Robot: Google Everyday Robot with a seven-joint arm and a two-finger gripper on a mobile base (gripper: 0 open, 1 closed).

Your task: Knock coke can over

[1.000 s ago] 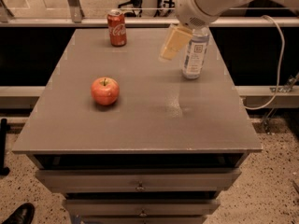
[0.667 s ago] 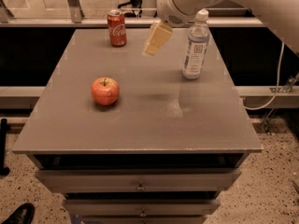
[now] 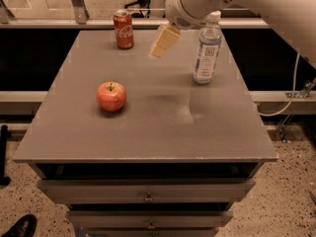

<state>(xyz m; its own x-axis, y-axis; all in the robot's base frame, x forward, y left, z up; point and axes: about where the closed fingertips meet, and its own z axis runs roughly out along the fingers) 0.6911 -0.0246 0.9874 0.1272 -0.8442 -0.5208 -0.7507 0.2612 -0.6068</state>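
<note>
The coke can point(image 3: 123, 29), red with white script and a silver top, stands upright near the far left edge of the grey table point(image 3: 148, 132). My gripper point(image 3: 162, 43) hangs from the white arm above the far middle of the table. It is to the right of the can, a short gap away, and not touching it. It holds nothing that I can see.
A red-orange apple point(image 3: 111, 96) sits left of the table's middle. A clear plastic water bottle point(image 3: 207, 48) stands upright at the far right, just right of the gripper. Drawers are below the table's front edge. A cable hangs at the right.
The gripper has moved left, from in front of the water bottle toward the coke can. The can, apple and bottle have not moved.
</note>
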